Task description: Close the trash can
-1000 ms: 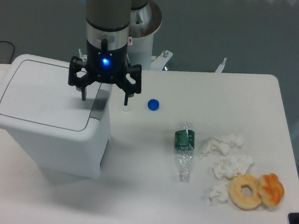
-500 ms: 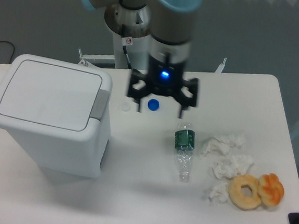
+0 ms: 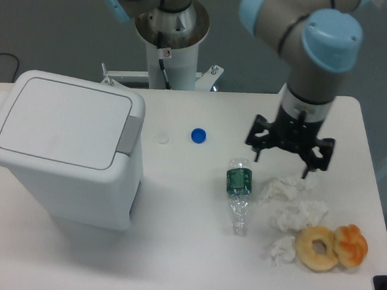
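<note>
The trash can is a large white bin at the left of the table, its flat lid down and level and its grey latch tab on the right side. My gripper hangs far to the right of it, above the table between the bottle and the tissues. Its fingers are spread open and hold nothing.
A clear plastic bottle with a green label lies right of the can. A blue cap and a small white disc sit near the table's back. Crumpled tissues, a doughnut and a pastry lie at the right front.
My gripper has travelled from the trash can's latch side rightwards across the table to above the tissues, staying open. The lid lies flat throughout.
</note>
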Robot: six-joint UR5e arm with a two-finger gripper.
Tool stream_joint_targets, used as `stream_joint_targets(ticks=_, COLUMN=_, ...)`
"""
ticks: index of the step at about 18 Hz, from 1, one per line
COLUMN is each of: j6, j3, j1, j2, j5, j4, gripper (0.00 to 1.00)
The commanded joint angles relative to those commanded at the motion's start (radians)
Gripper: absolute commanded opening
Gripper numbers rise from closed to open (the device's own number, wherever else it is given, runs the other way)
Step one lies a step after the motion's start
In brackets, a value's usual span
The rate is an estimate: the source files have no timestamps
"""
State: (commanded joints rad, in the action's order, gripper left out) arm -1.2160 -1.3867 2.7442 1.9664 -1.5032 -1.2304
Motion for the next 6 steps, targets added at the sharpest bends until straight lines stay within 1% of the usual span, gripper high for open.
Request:
stream_joint_targets(ticks=1, j6=-0.046, j3=0.003, j1=0.011, j2=0.023, j5=-0.011, j4=0.009, gripper=1.00)
stream_joint_targets(ticks=4, j6=-0.152, j3=0.038, j1=0.034, j2=0.109, j5=-0.058, j4=0.037, gripper=1.00)
stream_joint_targets(ticks=5, j6=-0.174, j3=0.046, j1=0.035, j2=0.129, j5=-0.066, j4=0.054, gripper=1.00)
stream_joint_targets(ticks=6, j6=-0.181, j3=0.048, j1=0.035, j2=0.131, j5=-0.066, j4=0.061, gripper=1.00)
